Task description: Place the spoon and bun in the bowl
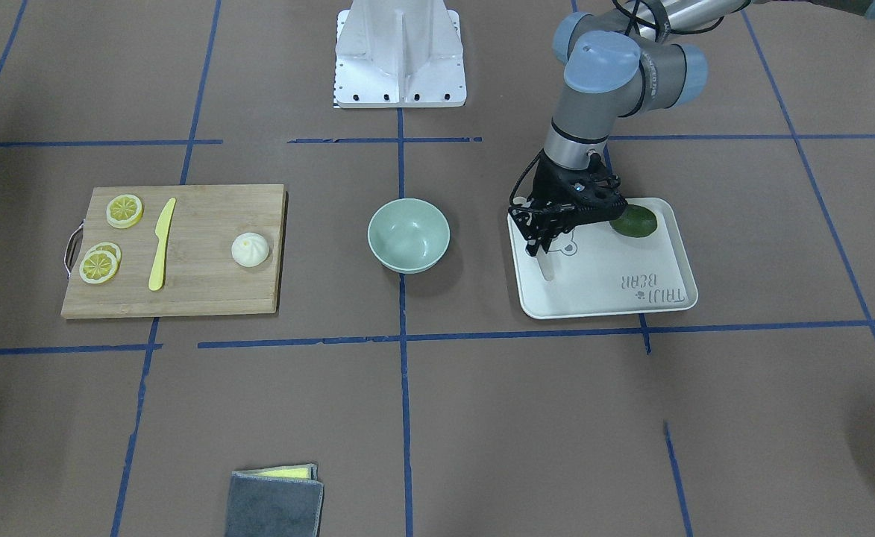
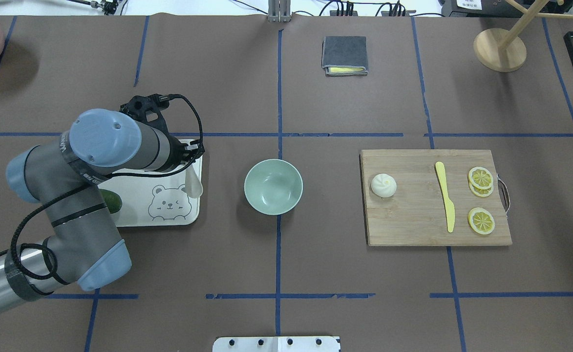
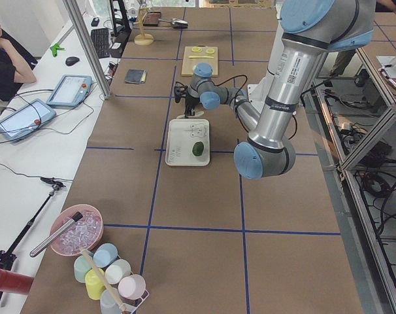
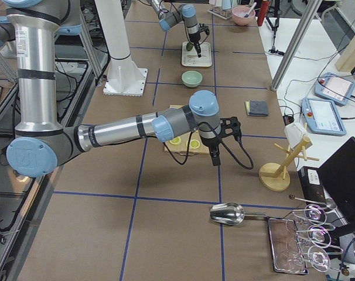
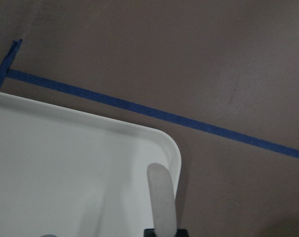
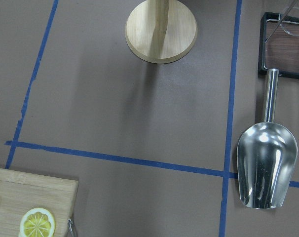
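Observation:
My left gripper (image 1: 544, 246) is shut on the off-white spoon (image 1: 547, 267), which is held roughly level just over the corner of the white bear tray (image 1: 616, 300) nearest the bowl. The spoon also shows in the overhead view (image 2: 194, 185) and in the left wrist view (image 5: 162, 200). The mint-green bowl (image 2: 273, 186) stands empty at the table's middle. The white pleated bun (image 2: 383, 185) lies on the wooden cutting board (image 2: 413, 230). My right gripper (image 4: 215, 155) hovers over the table beyond the board; I cannot tell whether it is open or shut.
A green fruit (image 1: 635, 221) lies on the tray. A yellow knife (image 2: 445, 195) and lemon slices (image 2: 480, 177) lie on the board. A folded grey cloth (image 2: 344, 55), a wooden stand (image 2: 500, 49) and a metal scoop (image 6: 264, 168) lie farther off.

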`<state>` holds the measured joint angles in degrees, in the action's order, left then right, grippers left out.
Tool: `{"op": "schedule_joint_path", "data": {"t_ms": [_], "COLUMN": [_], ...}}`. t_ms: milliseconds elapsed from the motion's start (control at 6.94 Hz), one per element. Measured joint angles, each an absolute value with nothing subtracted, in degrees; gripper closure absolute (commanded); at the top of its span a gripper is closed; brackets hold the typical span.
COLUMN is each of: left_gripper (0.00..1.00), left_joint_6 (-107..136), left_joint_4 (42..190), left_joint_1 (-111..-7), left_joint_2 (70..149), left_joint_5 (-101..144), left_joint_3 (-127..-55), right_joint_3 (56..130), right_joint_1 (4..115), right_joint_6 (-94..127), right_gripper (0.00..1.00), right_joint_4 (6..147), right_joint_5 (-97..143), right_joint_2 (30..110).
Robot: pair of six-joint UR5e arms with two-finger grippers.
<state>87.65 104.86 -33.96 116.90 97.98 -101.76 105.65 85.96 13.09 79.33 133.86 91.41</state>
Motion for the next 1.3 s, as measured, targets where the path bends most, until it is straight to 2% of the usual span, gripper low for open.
{"op": "schedule_joint_path", "data": {"t_ms": [432, 721, 1009, 1153, 1297], "left_gripper": [1.00, 1.00, 0.51, 0.01, 0.00], "left_joint_6": [97.7, 100.2, 101.1, 101.0, 99.8], "left_joint_4": [99.1, 98.3, 98.3, 98.4, 98.4], "left_joint_1": [-33.3, -30.8, -27.8, -27.0, -26.7], "left_joint_2": [128.5, 132.4, 133.0, 133.0, 132.9], "left_joint_5": [96.8, 96.0, 94.7, 94.4, 94.3], "left_joint_3": [-95.2, -92.2, -91.6, -91.6, -91.9], "right_joint_3": [105.6, 105.8, 105.9, 106.0, 106.1], "right_joint_1": [86.0, 86.0, 86.0, 86.0, 86.0], "right_joint_6": [13.1, 13.2, 13.1, 13.1, 12.9], "right_gripper": [0.00, 0.00, 0.00, 0.00, 0.00], "right_joint_4": [79.3, 79.4, 79.3, 79.3, 79.2], "right_joint_5": [133.9, 134.0, 134.1, 134.1, 134.2], "right_joint_2": [91.5, 91.5, 91.6, 91.7, 91.7]}}
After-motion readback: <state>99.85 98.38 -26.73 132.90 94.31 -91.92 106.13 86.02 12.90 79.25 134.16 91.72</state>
